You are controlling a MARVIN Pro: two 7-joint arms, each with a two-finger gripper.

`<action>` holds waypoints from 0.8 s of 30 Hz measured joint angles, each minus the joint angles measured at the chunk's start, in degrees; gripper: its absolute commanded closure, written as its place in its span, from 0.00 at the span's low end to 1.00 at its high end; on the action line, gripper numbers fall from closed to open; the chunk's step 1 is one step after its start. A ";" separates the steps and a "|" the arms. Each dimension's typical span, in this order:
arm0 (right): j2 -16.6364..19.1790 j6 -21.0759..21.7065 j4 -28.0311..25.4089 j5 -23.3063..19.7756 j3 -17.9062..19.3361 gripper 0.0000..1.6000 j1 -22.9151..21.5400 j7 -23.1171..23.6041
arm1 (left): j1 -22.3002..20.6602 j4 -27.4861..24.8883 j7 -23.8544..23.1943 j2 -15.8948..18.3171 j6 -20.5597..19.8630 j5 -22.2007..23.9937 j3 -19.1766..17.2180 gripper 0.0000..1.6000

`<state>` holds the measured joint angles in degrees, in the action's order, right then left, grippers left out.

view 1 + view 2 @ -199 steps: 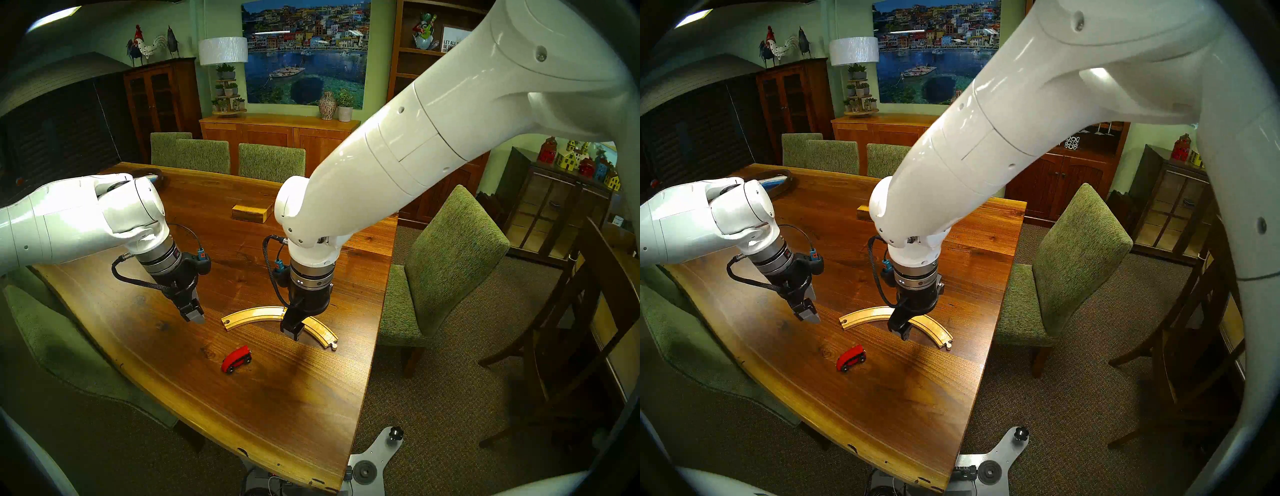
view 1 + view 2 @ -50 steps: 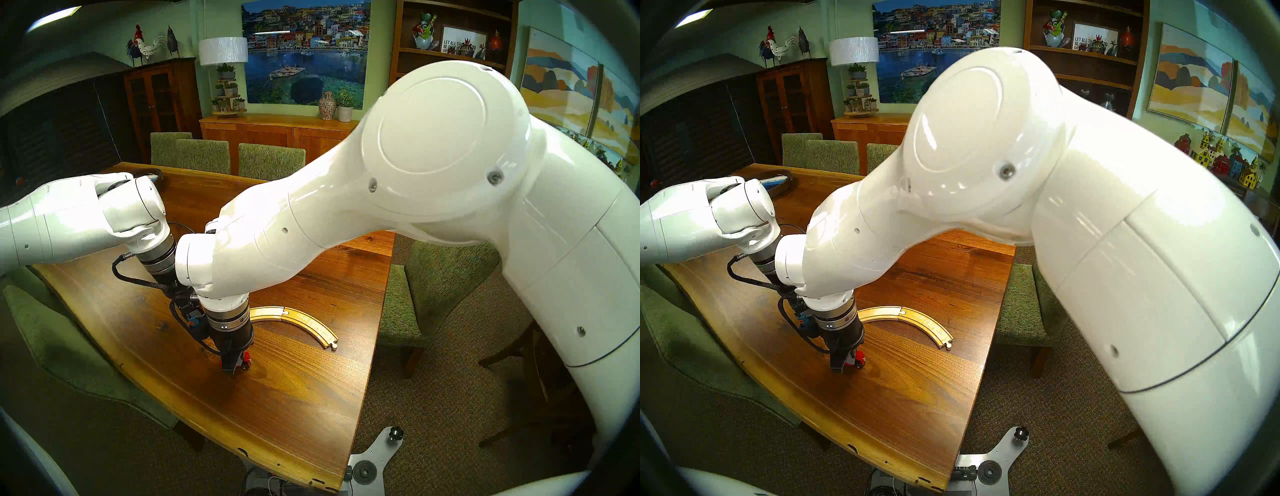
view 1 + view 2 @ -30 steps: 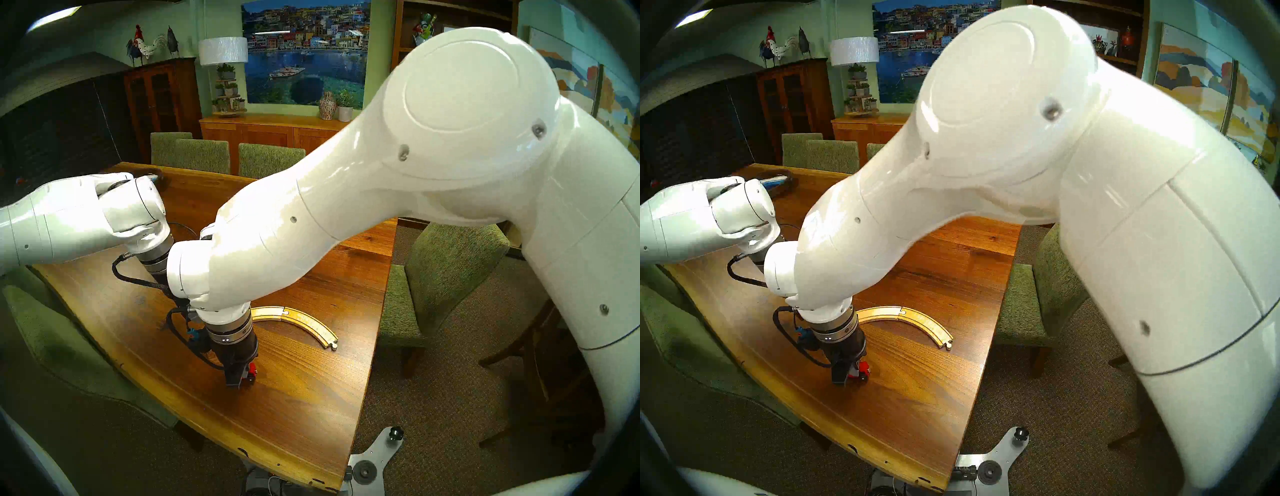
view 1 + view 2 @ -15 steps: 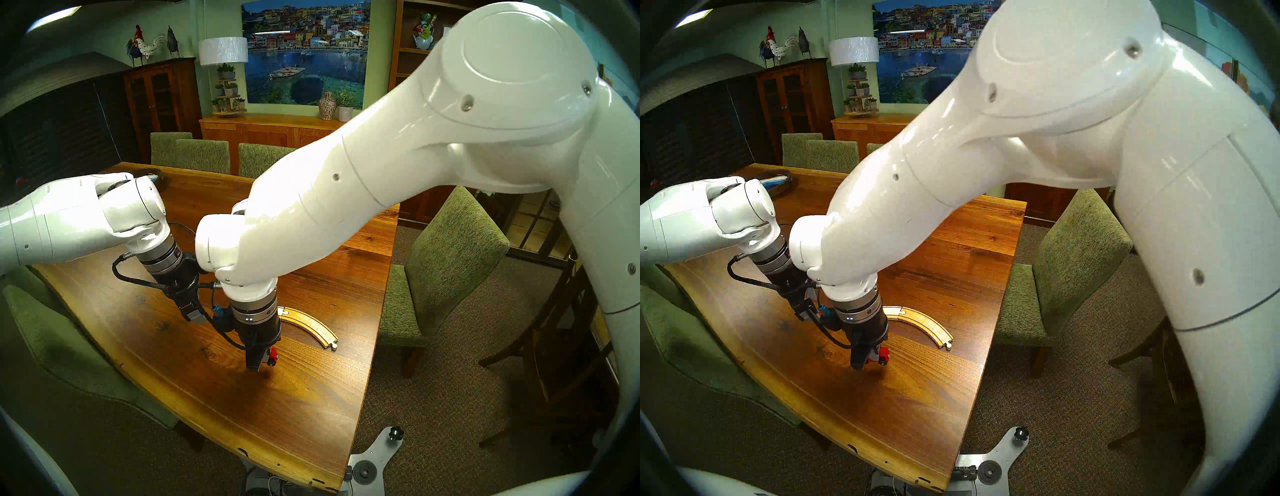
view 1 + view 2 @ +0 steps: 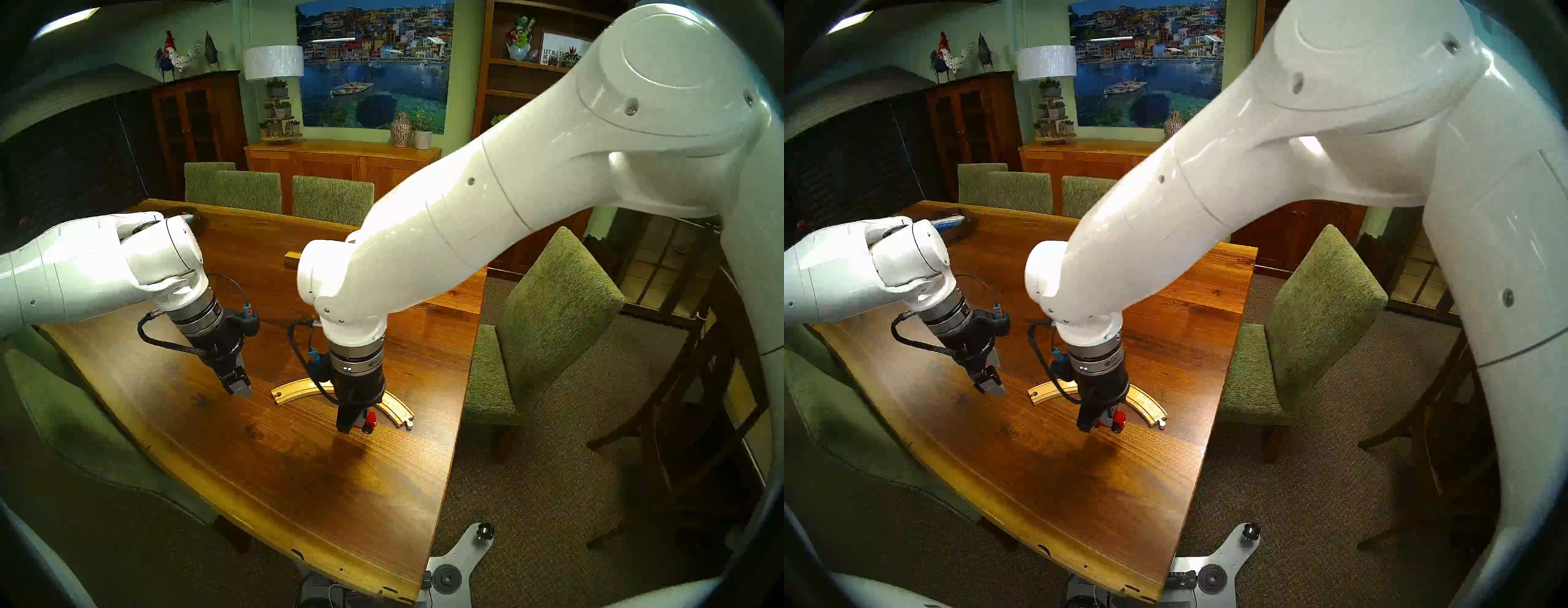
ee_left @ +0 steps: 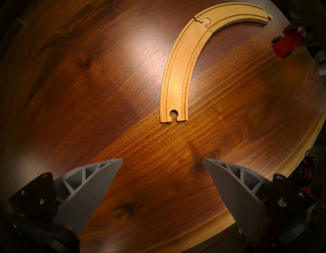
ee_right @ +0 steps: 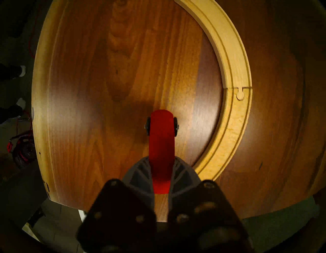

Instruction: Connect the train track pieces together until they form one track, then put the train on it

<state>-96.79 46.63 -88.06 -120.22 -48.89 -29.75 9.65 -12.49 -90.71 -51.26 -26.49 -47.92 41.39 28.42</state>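
- Head views: right gripper (image 5: pixel 354 424) fingers clamp the train (image 5: pixel 370 421), held above bench (image 5: pixel 297 488), just inside the track (image 5: pixel 292 388) arc.
- Left wrist: left gripper (image 6: pixel 163 161) fingers spread wide, empty; track's hole end ahead, apart.
- Right wrist: train (image 7: pixel 161 141) pinched btwn fingers (image 7: pixel 139 174), track (image 7: pixel 234 113) beside it.
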 measured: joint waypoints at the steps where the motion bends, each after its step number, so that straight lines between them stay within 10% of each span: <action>1: 0.35 -0.24 -0.11 -1.10 -0.28 1.00 -0.08 -0.91 | 0.00 0.00 0.00 0.00 0.00 0.00 0.00 0.00; 24: 0.78 -3.23 2.99 -18.56 -4.50 1.00 0.18 -13.73 | 0.00 -0.03 0.01 0.07 -0.02 0.00 -0.03 0.00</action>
<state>-96.01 43.40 -85.06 -138.78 -53.39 -29.57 -4.08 -12.49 -90.74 -51.25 -26.42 -47.94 41.40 28.39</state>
